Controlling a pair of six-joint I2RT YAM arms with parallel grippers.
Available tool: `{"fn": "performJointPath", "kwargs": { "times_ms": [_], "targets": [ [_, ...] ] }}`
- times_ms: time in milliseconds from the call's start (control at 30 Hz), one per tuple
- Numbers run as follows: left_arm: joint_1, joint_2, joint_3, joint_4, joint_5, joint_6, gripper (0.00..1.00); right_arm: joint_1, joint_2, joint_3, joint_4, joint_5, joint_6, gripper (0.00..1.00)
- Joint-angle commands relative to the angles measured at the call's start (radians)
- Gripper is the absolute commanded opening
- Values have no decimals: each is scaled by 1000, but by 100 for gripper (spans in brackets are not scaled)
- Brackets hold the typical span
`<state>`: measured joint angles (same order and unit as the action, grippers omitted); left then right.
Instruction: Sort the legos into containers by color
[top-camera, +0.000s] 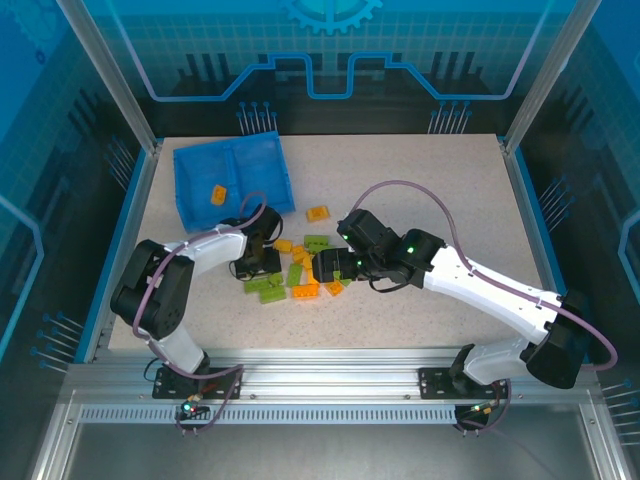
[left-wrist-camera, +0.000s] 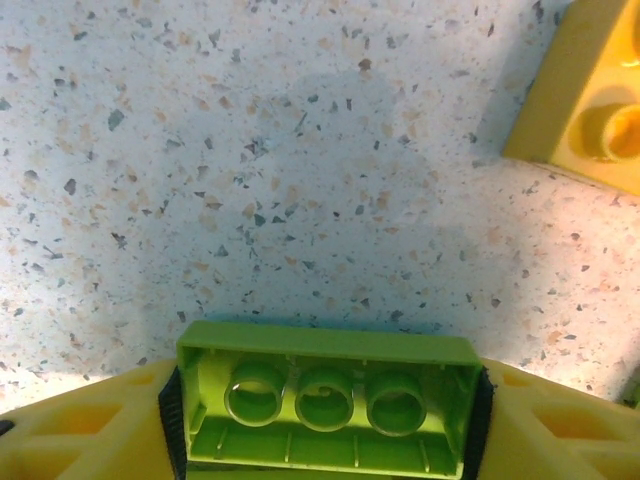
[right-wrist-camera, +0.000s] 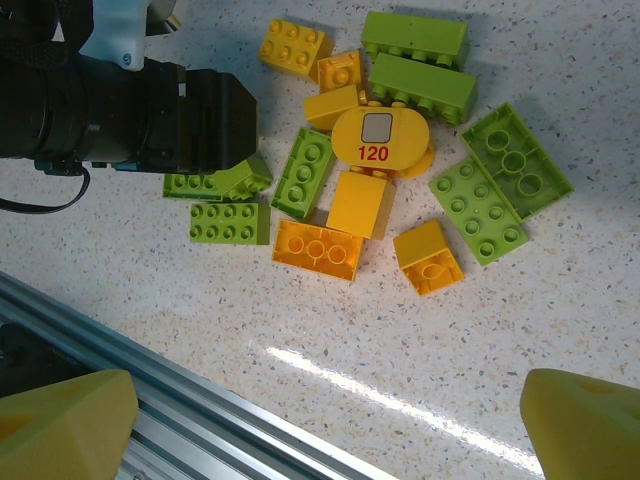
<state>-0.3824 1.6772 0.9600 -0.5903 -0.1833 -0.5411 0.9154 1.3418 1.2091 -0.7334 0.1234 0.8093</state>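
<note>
The left gripper has its pads pressed against both ends of a green brick, near the middle of the table. The right gripper hangs wide open over the mixed pile of bricks. The blue tray sits at the far left corner, with one orange brick in its left compartment.

Bare table lies right of the tray; the brick pile crowds the middle.

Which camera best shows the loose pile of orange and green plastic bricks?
Right wrist: nearly the whole pile lies in sight, studs clear. Top external shows it small, arms partly covering. Left wrist shows one light green plastic brick in the left end effector.
</note>
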Motion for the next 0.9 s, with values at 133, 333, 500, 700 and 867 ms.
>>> {"fn": "performJointPath", "kwargs": {
  "times_ms": [133,333,500,700,867],
  "targets": [
    [10,-128,90,-84,-71,15,59,-6,-8,21,-19,16,11,100],
    [33,-118,305,-118,-157,88,57,-6,-21,38,-23,32,2,100],
    [104,56,555,-88,-228,148,55,-6,-38,38,-30,48,0,100],
    [209,394,950,-147,-149,146,55,-4,-92,19,-45,71,11,100],
    [257,624,1237,-234,-71,138,58,-4,-146,-2,-58,98,25,100]
  ]
}}
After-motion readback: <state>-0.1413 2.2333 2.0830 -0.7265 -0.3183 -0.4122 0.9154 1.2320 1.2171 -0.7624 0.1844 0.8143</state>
